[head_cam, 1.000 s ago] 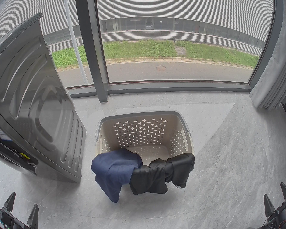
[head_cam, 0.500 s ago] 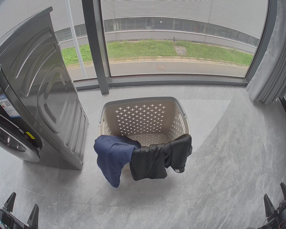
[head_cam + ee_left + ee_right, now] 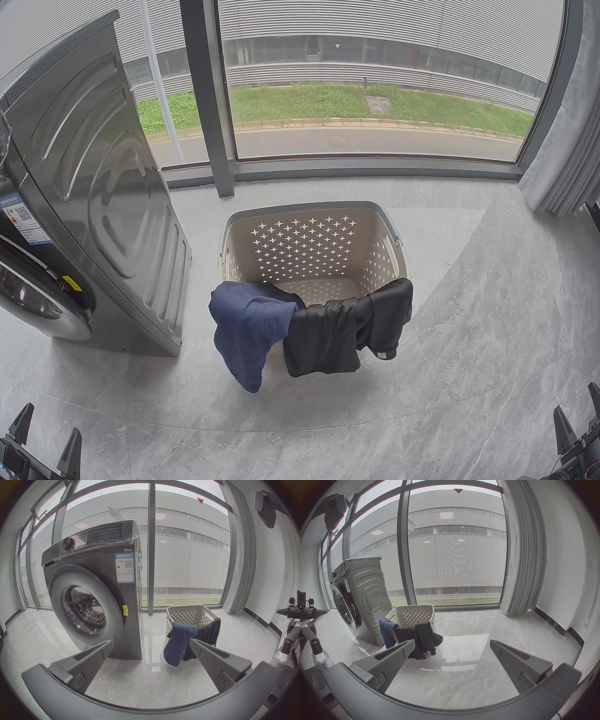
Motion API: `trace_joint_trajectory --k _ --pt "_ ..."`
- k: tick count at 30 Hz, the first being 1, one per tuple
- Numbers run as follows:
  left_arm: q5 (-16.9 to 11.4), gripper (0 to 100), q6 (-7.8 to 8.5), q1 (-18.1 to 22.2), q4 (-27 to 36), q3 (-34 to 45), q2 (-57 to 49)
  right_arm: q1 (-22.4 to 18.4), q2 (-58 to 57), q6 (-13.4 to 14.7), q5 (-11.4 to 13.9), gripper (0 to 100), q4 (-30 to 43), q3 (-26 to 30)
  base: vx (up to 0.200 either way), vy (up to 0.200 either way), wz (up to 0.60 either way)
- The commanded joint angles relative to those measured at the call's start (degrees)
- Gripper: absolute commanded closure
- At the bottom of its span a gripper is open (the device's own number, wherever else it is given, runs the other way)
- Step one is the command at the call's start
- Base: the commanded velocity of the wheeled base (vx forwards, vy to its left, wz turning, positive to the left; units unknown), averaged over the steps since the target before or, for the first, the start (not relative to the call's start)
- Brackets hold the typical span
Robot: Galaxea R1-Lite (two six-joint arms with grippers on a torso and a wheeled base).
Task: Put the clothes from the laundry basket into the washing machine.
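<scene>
The head camera's view has swung over the past second, and the front of the washing machine [image 3: 94, 175] with its round glass porthole [image 3: 83, 608] now shows. The clothes lie on the laundry basket [image 3: 300, 250] as they did before. The basket is a beige plastic tub with rounded corners and star-shaped perforations. A soft navy garment [image 3: 250, 325] and a sleeker black garment [image 3: 325, 334] hang in folds over its near rim. The machine, a dark metal box with pressed ribs in its side panel, stands just left of the basket. Glossy grey marbled tile [image 3: 475, 294] lies all around the basket. The left gripper [image 3: 49, 428] and right gripper [image 3: 575, 403] sit well short of the basket, one to each side. Both have their wedge-shaped fingers spread wide and hold nothing.
</scene>
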Motion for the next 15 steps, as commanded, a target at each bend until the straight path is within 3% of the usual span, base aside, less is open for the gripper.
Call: trace_joint_trajectory --k 1,15 --pt "0.0 0 -0.02 0.0 0.0 0.9 -1.0 0.0 -0.9 0.0 0.0 0 0.0 1.0 0.000 0.200 0.00" --pt "0.0 0 -0.11 0.0 0.0 1.0 -1.0 0.0 -0.9 0.0 0.0 0 0.0 1.0 0.000 0.200 0.00"
